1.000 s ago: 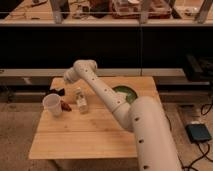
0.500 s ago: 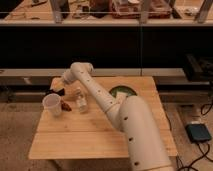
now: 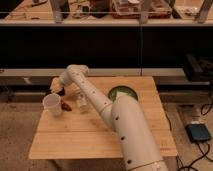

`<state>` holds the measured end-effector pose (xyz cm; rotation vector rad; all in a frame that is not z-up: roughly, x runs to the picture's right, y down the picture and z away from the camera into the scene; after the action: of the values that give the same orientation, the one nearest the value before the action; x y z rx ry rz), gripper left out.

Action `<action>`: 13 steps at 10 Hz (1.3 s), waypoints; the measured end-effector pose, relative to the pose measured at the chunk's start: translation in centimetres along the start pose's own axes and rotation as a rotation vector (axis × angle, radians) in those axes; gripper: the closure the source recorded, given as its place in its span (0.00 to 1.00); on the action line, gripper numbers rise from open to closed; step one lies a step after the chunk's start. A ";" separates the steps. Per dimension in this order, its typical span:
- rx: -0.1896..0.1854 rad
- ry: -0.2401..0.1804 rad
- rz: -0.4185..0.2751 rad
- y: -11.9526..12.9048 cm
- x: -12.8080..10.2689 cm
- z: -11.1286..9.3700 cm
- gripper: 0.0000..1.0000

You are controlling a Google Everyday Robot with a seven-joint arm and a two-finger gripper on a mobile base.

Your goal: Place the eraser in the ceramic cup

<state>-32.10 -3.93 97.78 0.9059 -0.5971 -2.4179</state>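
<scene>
A white robot arm (image 3: 117, 122) rises from the 5 o'clock corner of the view and crosses the wooden worktop (image 3: 90, 137) toward 10 o'clock. It bends at a rounded elbow near the far edge and drops down toward the left.

At its end the pale tan claw (image 3: 58, 89) hangs just past the rim of the ceramic cup (image 3: 52, 104), at about 12 to 1 o'clock from it, near the worktop's far-left corner. Whether the claw is spread, pressed together or pinching something cannot be told. The eraser cannot be picked out from the dark mass at the claw's tip, so its place is uncertain.

The ceramic cup stands upright on the left part of the worktop. Just beside it at 3 o'clock lies a small reddish-brown item (image 3: 66, 106). Further along at 3 o'clock, close by the arm, stands a clear bottle.

A green round plate (image 3: 125, 92) sits toward the far right of the worktop, at 2 o'clock from the bottle, partly covered by the arm. On the speckled floor at the right lies a dark box (image 3: 198, 133) with a cable.
</scene>
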 end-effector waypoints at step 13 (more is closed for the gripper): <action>0.066 -0.081 0.031 -1.7 -4.0 3.3 0.30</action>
<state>-32.18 0.48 101.01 0.8216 -0.7191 -2.4288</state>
